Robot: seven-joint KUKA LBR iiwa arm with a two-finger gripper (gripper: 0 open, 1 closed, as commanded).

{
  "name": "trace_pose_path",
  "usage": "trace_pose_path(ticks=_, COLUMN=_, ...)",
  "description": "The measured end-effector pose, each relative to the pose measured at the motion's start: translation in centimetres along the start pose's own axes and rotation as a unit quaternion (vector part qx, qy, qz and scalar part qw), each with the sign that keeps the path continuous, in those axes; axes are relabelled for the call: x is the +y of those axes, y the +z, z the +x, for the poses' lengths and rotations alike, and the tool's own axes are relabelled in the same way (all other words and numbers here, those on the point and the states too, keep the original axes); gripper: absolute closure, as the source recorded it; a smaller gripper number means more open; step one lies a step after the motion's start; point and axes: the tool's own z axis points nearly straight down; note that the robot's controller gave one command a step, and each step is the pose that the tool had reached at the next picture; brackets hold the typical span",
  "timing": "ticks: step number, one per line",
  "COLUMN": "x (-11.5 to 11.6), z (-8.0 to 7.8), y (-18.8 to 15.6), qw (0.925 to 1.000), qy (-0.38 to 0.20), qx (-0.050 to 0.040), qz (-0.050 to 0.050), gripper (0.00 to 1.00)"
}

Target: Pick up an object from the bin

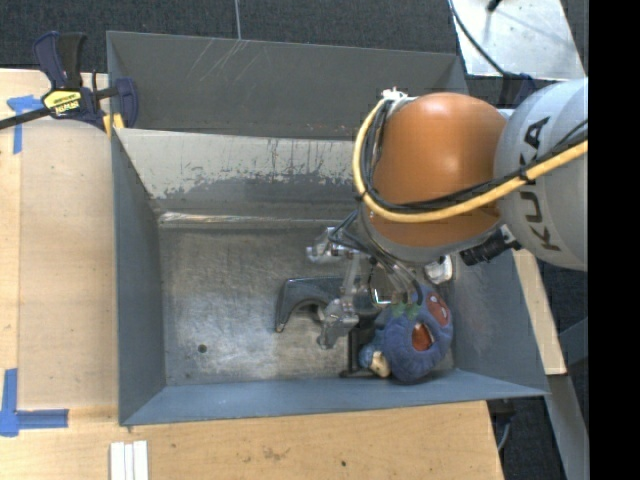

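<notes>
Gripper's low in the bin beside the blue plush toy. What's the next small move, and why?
Probably nudge toward the view's left, centring on the dark grey bent piece. The gripper sits low at that piece's right end, with the blue plush toy crowding its other side.

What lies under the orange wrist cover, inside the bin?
The gripper hangs below it, next to a blue plush toy in the lower right corner of the bin and a dark grey bent piece mid-floor. The floor directly beneath the cover is hidden.
</notes>
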Motion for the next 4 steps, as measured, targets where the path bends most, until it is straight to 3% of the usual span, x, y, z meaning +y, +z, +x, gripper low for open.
trace_pose_path(ticks=1, x=0.2, z=-5.8, y=13.4, qw=0.9948, qy=-0.102, qx=-0.0011, qz=0.0, gripper=0.0)
trace_pose_path(ticks=2, x=-4.3, z=-3.4, y=15.7, qw=0.9913, qy=-0.128, qx=-0.0275, qz=-0.006, gripper=0.0)
trace_pose_path(ticks=3, x=-4.3, z=-3.8, y=15.4, qw=0.9913, qy=-0.128, qx=-0.0318, qz=-0.004, gripper=1.0)
trace_pose_path(ticks=4, x=-3.1, z=-3.4, y=0.3, qw=0.9814, qy=-0.192, qx=-0.0064, qz=0.0, gripper=1.0)
